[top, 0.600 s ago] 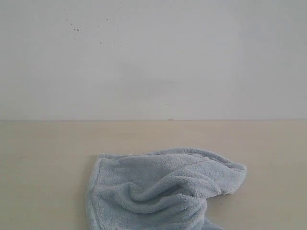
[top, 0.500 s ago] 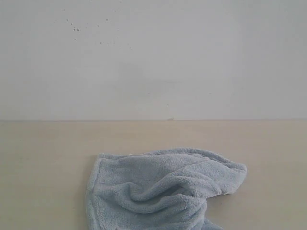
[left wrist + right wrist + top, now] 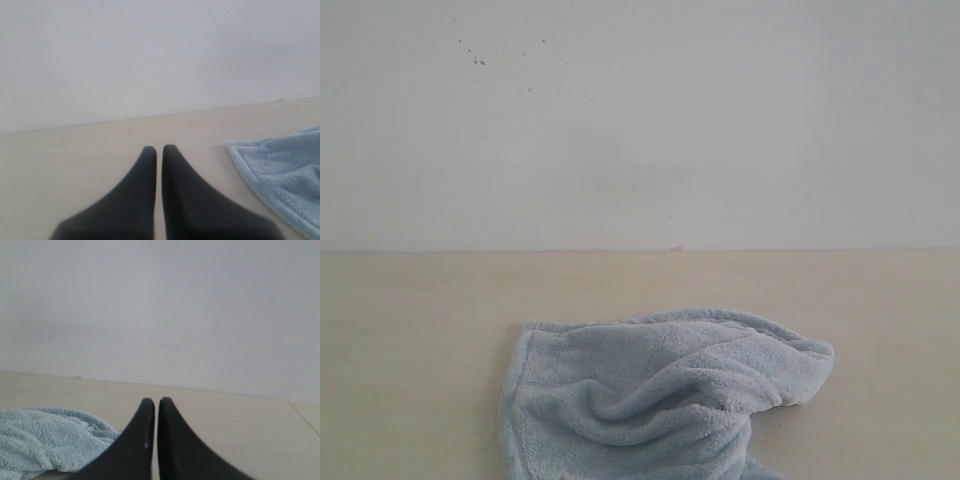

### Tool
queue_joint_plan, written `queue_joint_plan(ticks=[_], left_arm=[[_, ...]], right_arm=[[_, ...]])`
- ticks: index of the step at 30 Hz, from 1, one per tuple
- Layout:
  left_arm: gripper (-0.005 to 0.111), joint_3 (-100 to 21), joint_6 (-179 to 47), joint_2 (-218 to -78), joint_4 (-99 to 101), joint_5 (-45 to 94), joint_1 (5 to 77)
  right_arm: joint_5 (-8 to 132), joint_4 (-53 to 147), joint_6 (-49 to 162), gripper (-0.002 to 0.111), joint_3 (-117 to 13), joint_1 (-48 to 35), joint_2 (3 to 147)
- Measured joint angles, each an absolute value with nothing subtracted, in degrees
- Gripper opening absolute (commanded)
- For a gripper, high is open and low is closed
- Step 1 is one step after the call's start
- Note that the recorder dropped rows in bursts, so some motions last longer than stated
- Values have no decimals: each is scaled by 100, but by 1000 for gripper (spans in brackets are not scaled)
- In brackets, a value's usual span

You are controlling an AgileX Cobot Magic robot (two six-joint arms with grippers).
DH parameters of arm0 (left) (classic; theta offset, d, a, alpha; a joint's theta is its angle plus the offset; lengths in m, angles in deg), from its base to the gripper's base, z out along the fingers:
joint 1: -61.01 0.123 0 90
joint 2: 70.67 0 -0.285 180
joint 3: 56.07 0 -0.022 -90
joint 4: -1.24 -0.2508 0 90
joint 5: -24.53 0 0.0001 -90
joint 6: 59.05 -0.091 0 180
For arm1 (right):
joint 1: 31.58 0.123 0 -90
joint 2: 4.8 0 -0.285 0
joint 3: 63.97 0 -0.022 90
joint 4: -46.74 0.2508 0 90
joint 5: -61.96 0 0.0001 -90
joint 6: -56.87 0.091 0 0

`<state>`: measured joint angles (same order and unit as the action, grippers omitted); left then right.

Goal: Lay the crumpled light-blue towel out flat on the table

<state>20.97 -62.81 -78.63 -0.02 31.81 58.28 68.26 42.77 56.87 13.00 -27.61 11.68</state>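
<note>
The light-blue towel (image 3: 655, 395) lies crumpled in folds on the beige table (image 3: 410, 340), near the lower middle of the exterior view, its lower part cut off by the frame. Neither gripper shows in that view. In the left wrist view my left gripper (image 3: 159, 149) is shut with nothing in it, above bare table, with a hemmed towel corner (image 3: 280, 172) off to one side. My right gripper (image 3: 155, 401) is also shut and empty, with the bunched towel (image 3: 45, 440) beside and slightly behind its black fingers.
A white wall (image 3: 640, 120) with a few dark specks rises straight from the table's far edge. Bare tabletop surrounds the towel to the left, right and behind. A table corner edge (image 3: 302, 415) shows in the right wrist view.
</note>
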Motion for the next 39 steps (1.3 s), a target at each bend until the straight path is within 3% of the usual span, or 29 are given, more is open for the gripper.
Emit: queue_joint_plan(ticks=[10,24,34,39], left_arm=[[4,2097,-4352,-7863,3046,3147,5828],[4,2036,-4225,-7863,4515,3136,5828],[4,414,-5542,-7850,4629,3135,5828],[4,-331,-6625,-8431,5014,3799,5828]], right_arm=[[6826,4277,5687,3,1300,-2761,1168],[6826,4277,5687,3,1300,-2761,1168],[6826,4277,5687,3,1300,-2761,1168],[6826,4277,5687,3,1300,-2761,1168]])
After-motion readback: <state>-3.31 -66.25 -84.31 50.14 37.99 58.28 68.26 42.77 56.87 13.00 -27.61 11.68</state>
